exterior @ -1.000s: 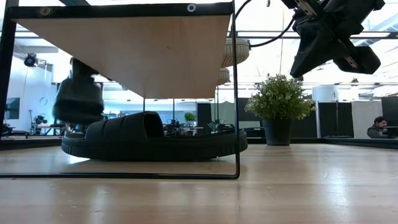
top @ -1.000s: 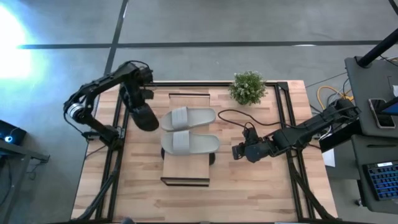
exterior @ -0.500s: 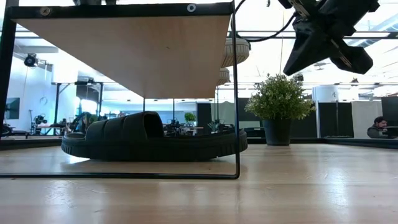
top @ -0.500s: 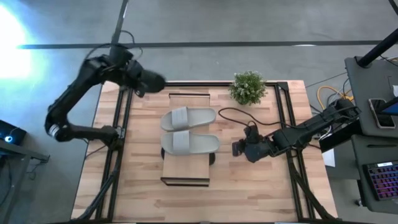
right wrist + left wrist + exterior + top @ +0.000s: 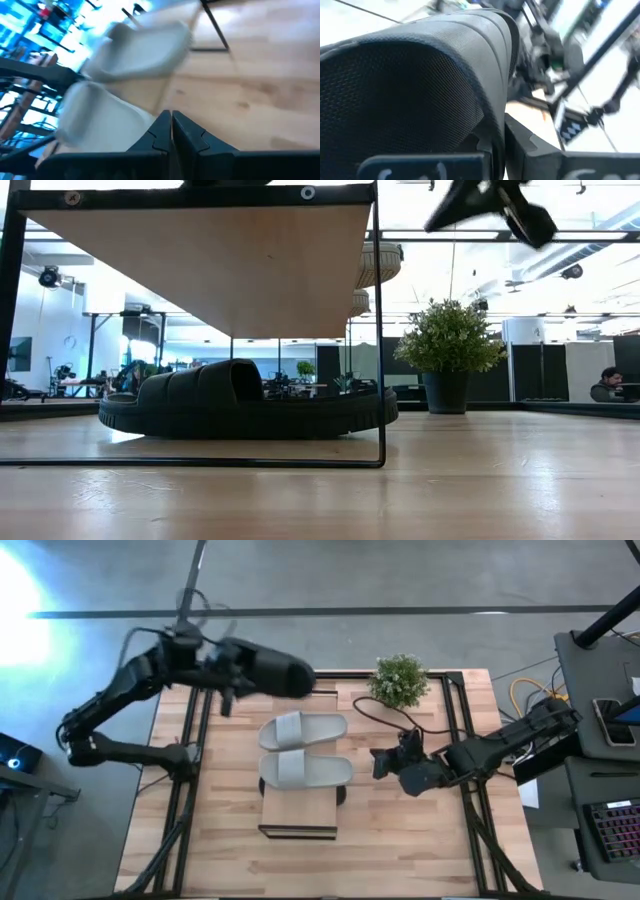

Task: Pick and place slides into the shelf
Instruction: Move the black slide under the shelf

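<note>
The shelf (image 5: 298, 816) stands mid-table, and two light grey slides (image 5: 303, 729) (image 5: 306, 770) lie side by side on its plank top. Under the plank (image 5: 200, 260), a black slide (image 5: 240, 405) rests sole-down on the table. A second black slide (image 5: 282, 676) hangs high above the shelf's far end with my left gripper (image 5: 233, 675) shut on it; it fills the left wrist view. My right gripper (image 5: 381, 761) hovers shut and empty to the right of the shelf, pointing at the grey slides (image 5: 135, 47). My left gripper pinches a thin edge of the black slide (image 5: 492, 122) between its two fingers; the slide itself hides which part that is. The fingers come nearly level from the table's left. The slide sticks out from them toward the right, lifted clear of the shelf and table.
A potted plant (image 5: 399, 680) stands at the far edge, right of the shelf, with a black cable (image 5: 375, 722) trailing near it. Dark frame rails (image 5: 455, 740) run along both table sides. Bare wood lies near the front edge (image 5: 400, 850).
My left gripper has lifted the black slide from low beside the shelf's left side, swung up toward the far edge and then right. The slide, once hanging down, now points level toward the right. My right gripper has risen a little and turned, staying shut.
</note>
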